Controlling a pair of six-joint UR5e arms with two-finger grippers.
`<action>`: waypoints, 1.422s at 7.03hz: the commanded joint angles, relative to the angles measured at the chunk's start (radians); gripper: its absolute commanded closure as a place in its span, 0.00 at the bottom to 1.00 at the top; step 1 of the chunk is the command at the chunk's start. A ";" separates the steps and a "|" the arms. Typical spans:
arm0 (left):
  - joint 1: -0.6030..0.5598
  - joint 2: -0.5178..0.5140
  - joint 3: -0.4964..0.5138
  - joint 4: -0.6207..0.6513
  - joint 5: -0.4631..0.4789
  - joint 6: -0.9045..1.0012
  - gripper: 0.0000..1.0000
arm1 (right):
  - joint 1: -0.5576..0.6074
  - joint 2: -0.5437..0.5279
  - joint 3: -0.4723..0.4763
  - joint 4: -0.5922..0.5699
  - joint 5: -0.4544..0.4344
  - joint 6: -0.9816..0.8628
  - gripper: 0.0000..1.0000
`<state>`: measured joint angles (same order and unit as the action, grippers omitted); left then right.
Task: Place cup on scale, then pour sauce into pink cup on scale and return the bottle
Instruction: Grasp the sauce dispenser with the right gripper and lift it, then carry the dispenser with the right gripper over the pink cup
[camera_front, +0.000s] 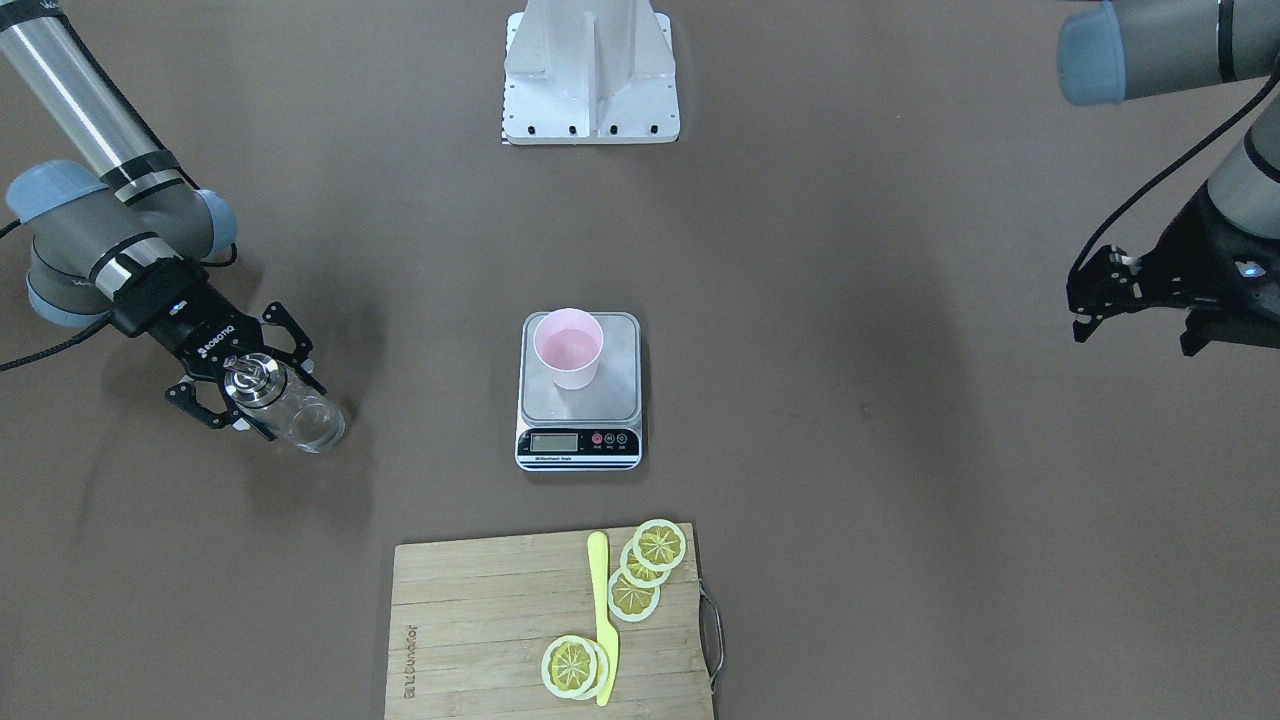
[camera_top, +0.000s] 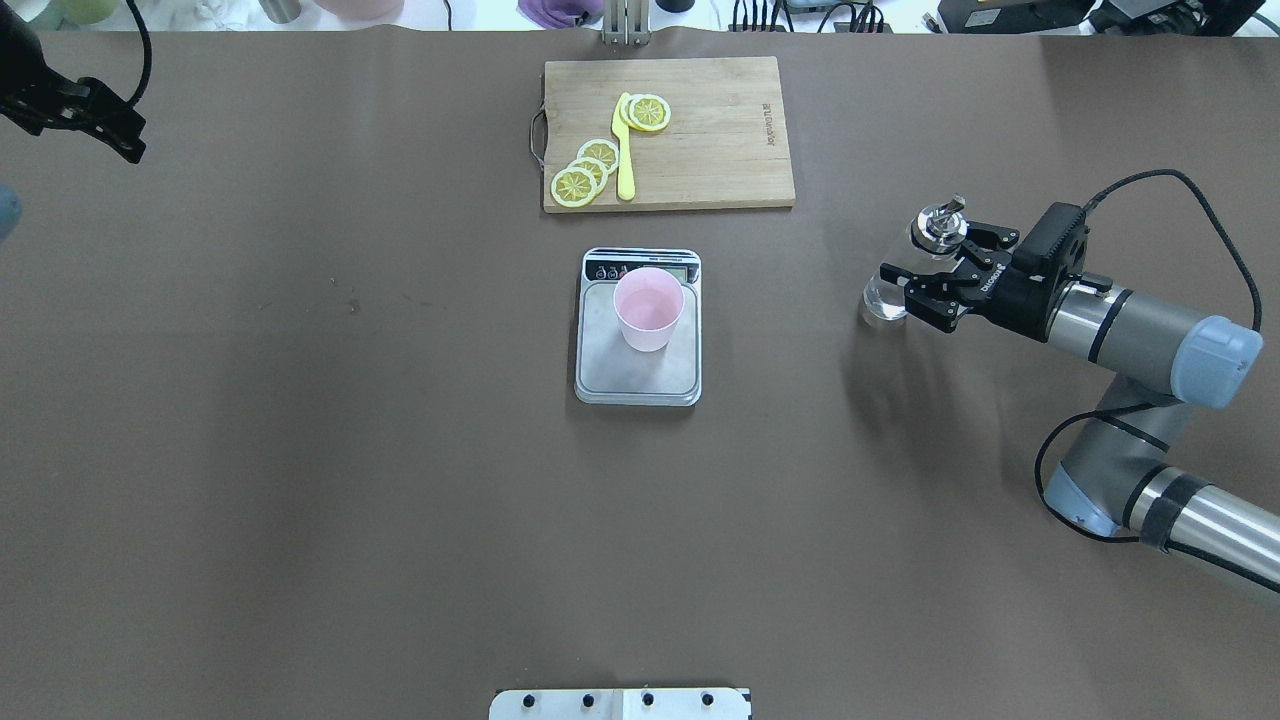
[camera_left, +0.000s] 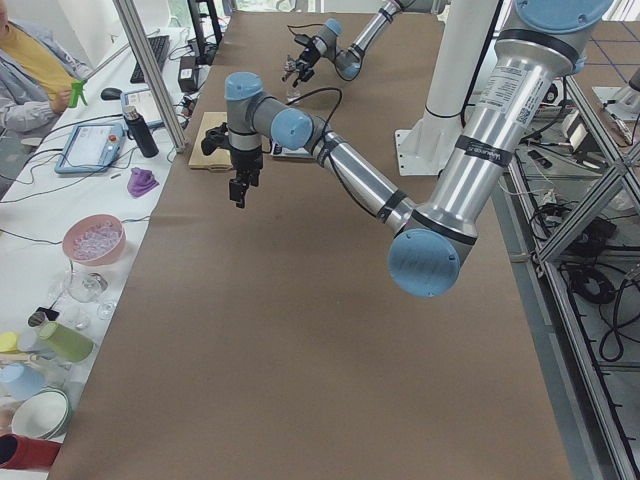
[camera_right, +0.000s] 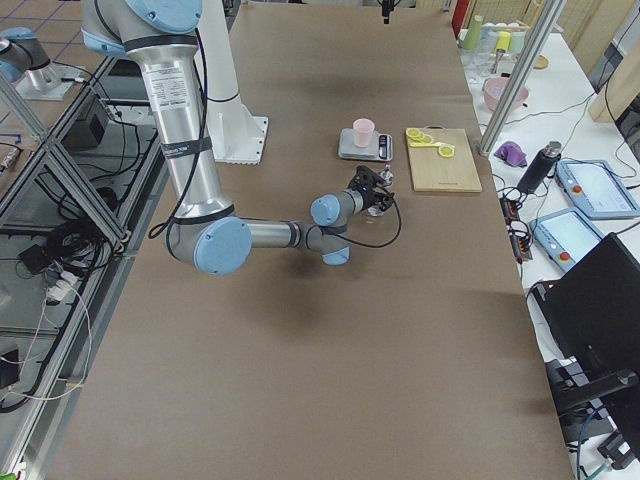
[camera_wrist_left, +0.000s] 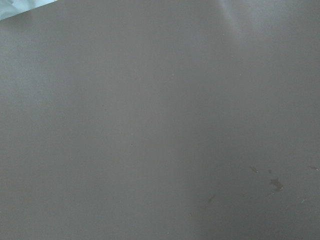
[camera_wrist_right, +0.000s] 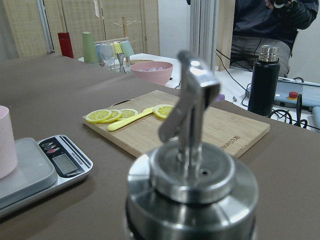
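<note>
The pink cup (camera_front: 568, 350) stands upright on the scale (camera_front: 615, 390), whose display faces away from me. The clear glass bottle (camera_front: 312, 425) with its silver pour spout stands on the table far to my right. My right gripper (camera_front: 285, 405) is level with it, fingers closed on both sides and gripping the bottle. The right wrist view is filled by the bottle's cap (camera_wrist_right: 192, 180). I cannot make out the sauce. My left gripper (camera_front: 1082, 305) hangs empty and seems open, far out to my left.
A wooden cutting board (camera_top: 720, 130) with lemon slices (camera_top: 585, 170) and a yellow knife (camera_top: 624, 150) lies beyond the scale. The robot's base plate (camera_front: 590, 110) is at the near edge. Bowls, cups and bottles sit off the table's far side.
</note>
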<state>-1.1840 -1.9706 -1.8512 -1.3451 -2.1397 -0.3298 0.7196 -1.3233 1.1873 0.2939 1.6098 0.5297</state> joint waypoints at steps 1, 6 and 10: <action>0.000 0.001 -0.002 0.003 0.000 0.000 0.03 | 0.010 -0.008 0.011 -0.062 -0.010 -0.008 1.00; 0.000 0.009 0.001 0.003 0.000 0.009 0.03 | -0.021 -0.034 0.529 -0.836 -0.096 -0.068 1.00; 0.000 0.010 0.018 -0.003 -0.002 0.015 0.03 | -0.293 0.073 0.799 -1.534 -0.472 -0.125 1.00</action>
<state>-1.1842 -1.9606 -1.8390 -1.3465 -2.1409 -0.3153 0.4764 -1.2937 1.9635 -1.0898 1.1869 0.4121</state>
